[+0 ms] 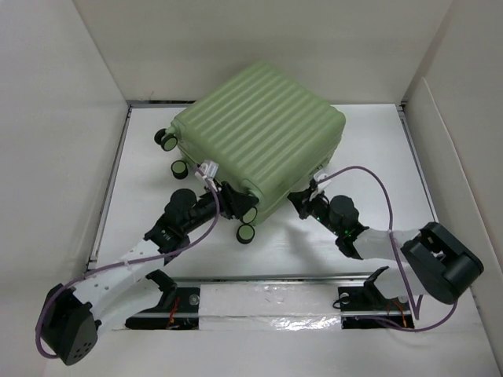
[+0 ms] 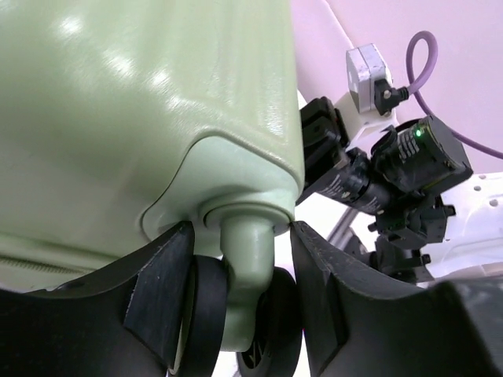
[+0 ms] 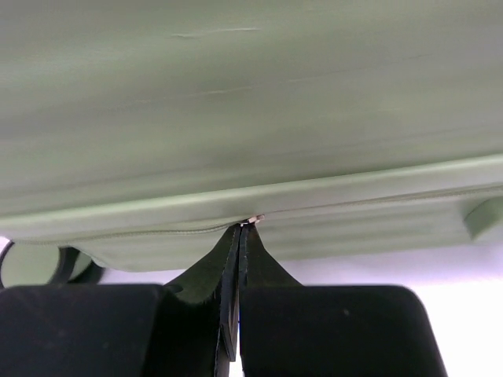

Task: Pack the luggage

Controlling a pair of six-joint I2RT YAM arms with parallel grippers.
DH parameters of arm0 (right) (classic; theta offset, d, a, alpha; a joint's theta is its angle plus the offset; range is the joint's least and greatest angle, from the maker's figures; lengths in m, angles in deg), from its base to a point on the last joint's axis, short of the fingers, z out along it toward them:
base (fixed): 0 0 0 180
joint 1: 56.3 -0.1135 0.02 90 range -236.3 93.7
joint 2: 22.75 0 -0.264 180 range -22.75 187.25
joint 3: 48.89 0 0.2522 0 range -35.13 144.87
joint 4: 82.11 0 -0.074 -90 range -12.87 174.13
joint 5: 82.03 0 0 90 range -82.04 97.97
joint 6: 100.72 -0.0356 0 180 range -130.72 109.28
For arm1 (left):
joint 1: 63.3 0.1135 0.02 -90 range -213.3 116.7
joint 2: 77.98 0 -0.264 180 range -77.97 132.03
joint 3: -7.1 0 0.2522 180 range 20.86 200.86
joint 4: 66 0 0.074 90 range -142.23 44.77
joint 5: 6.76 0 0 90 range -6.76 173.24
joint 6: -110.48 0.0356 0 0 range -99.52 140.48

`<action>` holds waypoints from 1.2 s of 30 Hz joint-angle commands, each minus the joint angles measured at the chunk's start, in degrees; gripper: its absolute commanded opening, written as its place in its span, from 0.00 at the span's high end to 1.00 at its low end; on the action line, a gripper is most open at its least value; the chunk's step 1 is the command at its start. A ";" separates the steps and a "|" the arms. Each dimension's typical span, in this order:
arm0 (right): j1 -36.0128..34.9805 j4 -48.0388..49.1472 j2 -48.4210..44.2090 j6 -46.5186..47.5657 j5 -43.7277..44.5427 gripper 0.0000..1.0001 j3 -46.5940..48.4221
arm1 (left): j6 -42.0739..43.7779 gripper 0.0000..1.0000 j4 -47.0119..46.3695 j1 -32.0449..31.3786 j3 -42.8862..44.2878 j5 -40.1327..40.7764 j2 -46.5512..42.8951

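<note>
From above, the luggage (image 1: 259, 133) lies closed in the upper middle on the white table (image 1: 377, 149), with the left gripper (image 1: 233, 203) at its lower-left wheeled corner, the right gripper (image 1: 305, 202) at its lower-right edge, and purple cables (image 1: 380, 188) looping close by. In the left wrist view the fingers straddle a wheel (image 2: 208, 314); I cannot tell whether they clamp it, and if they don't, the case could roll. In the right wrist view the fingers are clenched tight at the zip seam (image 3: 157, 232), and could slip off if they hold nothing.
</note>
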 commanded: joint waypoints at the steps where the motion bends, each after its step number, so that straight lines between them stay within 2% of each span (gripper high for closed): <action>1: -7.92 -4.56 -6.16 0.77 3.05 1.00 1.44 | -1.71 1.00 -9.91 -5.25 6.31 -0.75 6.24; 3: -12.07 -7.93 -9.31 0.51 5.14 1.00 1.97 | -3.90 1.00 -15.61 -6.31 8.59 -0.56 8.89; 5: -19.54 -10.75 -10.99 -0.71 7.26 1.00 2.58 | -7.51 1.00 -21.49 -6.31 10.35 -1.62 13.46; 7: -24.46 -10.59 -11.18 -1.77 12.27 1.00 3.11 | -9.01 1.00 -23.98 -6.31 13.78 -1.79 17.85; 8: -29.36 -9.71 -10.74 -2.47 13.85 1.00 3.98 | -10.58 1.00 -25.82 -6.31 15.18 -1.97 19.43; 10: -34.22 -8.05 -8.91 -2.92 21.74 1.00 4.78 | -12.08 1.00 -27.32 -6.93 19.05 -2.15 22.95; 11: -37.98 -4.90 -7.67 -2.49 23.95 1.00 5.30 | -12.70 1.00 -26.81 -6.93 20.72 -2.32 24.18; 13: -40.64 -0.24 -4.95 -2.22 31.15 1.00 5.92 | -14.81 1.00 -25.66 -8.41 25.73 -3.20 27.51; 16: -44.16 16.61 3.13 1.02 34.59 1.00 5.75 | -13.24 1.00 -20.66 -11.49 31.88 0.03 30.86; 17: -44.78 25.97 4.89 2.17 36.17 1.00 4.97 | -12.36 1.00 -16.38 -12.20 34.07 -0.12 31.66; 18: -45.31 29.55 8.21 2.44 35.84 1.00 4.35 | -11.92 1.00 -15.12 -12.90 37.05 0.22 32.19; 21: -47.59 30.46 9.48 3.49 38.63 1.00 4.43 | -10.95 1.00 -10.38 -12.91 40.49 -1.17 32.38; 22: -50.03 30.29 8.78 4.28 39.87 1.00 3.65 | -9.03 1.00 -9.06 -12.91 40.33 1.08 31.24; 24: -52.25 26.61 6.50 4.73 45.98 1.00 2.33 | -6.91 1.00 -7.82 -12.30 38.41 4.52 28.17; 25: -52.78 24.07 2.40 3.94 47.16 1.00 1.36 | -5.86 1.00 -6.69 -11.59 38.40 6.62 25.89; 27: -52.78 15.29 -2.54 -0.88 49.79 1.00 -2.67 | -4.54 1.00 -3.95 -10.19 37.36 7.52 22.72; 30: -47.97 0.18 -13.26 -7.38 50.60 1.00 -7.42 | -2.34 1.00 -3.60 -9.57 33.50 11.55 19.46; 32: -41.66 -11.30 -21.93 -10.03 47.63 1.00 -8.83 | -2.33 1.00 -4.64 -8.86 30.51 13.23 16.82; 33: -40.23 -14.16 -24.86 -10.47 44.57 1.00 -9.71 | -2.86 1.00 -5.52 -8.25 27.53 13.50 16.29; 36: -38.19 -19.55 -33.05 -9.96 39.10 1.00 -10.86 | -3.91 1.00 -7.20 -6.41 26.36 10.69 17.86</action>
